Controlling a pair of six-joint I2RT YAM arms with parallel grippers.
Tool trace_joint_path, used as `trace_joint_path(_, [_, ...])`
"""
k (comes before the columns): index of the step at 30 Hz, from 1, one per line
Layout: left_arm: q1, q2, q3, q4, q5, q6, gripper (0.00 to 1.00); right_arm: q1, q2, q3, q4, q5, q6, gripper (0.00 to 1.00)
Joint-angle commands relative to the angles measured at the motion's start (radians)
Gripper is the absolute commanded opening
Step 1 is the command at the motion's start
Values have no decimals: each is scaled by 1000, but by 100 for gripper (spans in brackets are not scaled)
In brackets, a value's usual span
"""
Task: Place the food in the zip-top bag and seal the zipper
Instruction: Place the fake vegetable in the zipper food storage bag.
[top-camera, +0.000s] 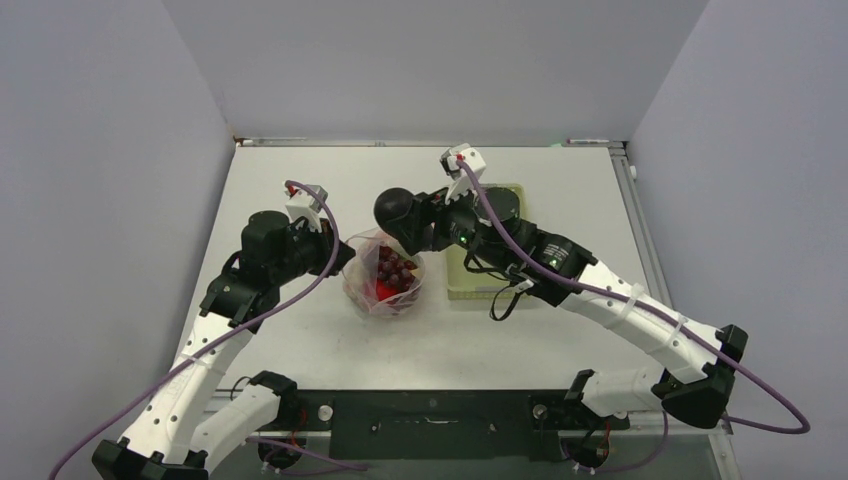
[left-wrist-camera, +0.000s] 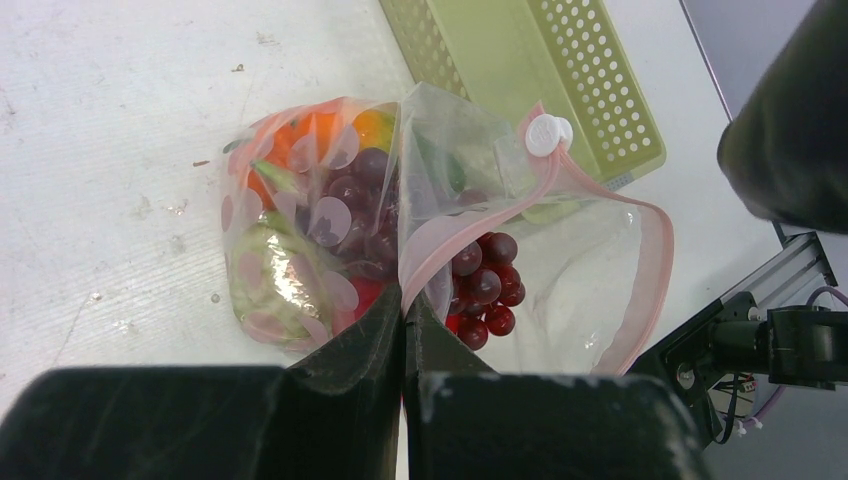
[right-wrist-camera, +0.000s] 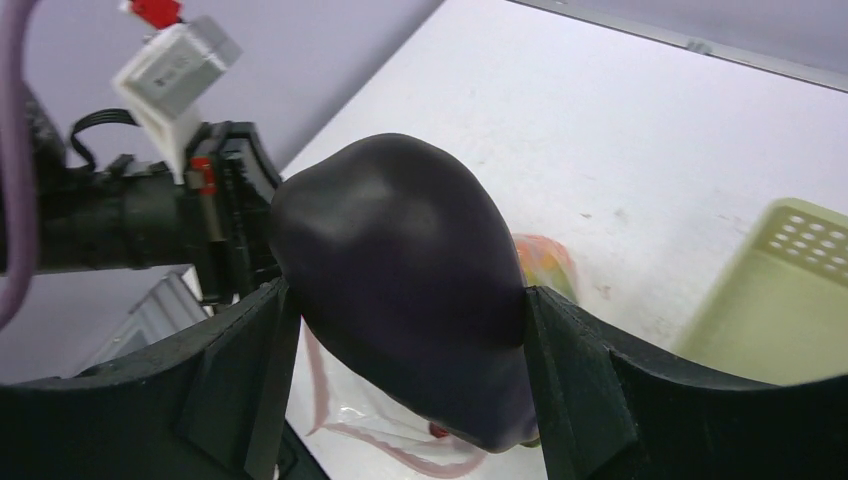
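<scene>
Left gripper (left-wrist-camera: 404, 318): clamps fully, fingers pressed together with no gap, on the pink-red zipper (left-wrist-camera: 655, 250) at the near rim of the zip-top bag (left-wrist-camera: 570, 270). Holds the mouth gaping, with the white slider (left-wrist-camera: 546, 133) at the far end of the strip. Covers the bag's near corner with its black fingers, so nothing of that corner shows. Barely shows from above, tucked under its own wrist beside the bag.

Inside the bag, on the table (top-camera: 450, 340): dark purple grapes (left-wrist-camera: 485, 285) by the mouth, orange pieces (left-wrist-camera: 300, 140) and a yellow-orange piece (left-wrist-camera: 372, 128) at the closed end, a red piece (left-wrist-camera: 365, 295) low down, a pale green piece (left-wrist-camera: 265, 265) blurred by crinkled plastic and pink dots. Cannot be counted through the film.

Right gripper (right-wrist-camera: 400, 310): spreads wide and grips the purple eggplant (right-wrist-camera: 400, 270) by its sides, off the table, at the bag's far rim in the top view, not inside it. Shows no stalk end. Blocks nearly all of the bag in the right wrist view, leaving only a loop of pink strip below and a blurred orange patch just right of the eggplant.

Pale green basket (right-wrist-camera: 790, 290): sits just right of the bag, blurred and cut by the frame edge here, largely under the right arm from above; contents impossible to tell.

Dark mass (left-wrist-camera: 785, 120) at the right edge of the left wrist view: cut off, eggplant or right gripper, cannot tell which.
</scene>
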Motion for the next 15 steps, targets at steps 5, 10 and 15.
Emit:
trace_joint_path(5, [1,-14,-2,30,-7,-5,0,84,-25,-95,288,-77,109,27])
trace_joint_path(10, [6,-19,-6,39,-2,-19,0,126,-6,-139,376,-15,144,27])
trace_joint_path(15, [6,-28,-17,56,0,-61,0,152,3,-215,446,43,192,26])
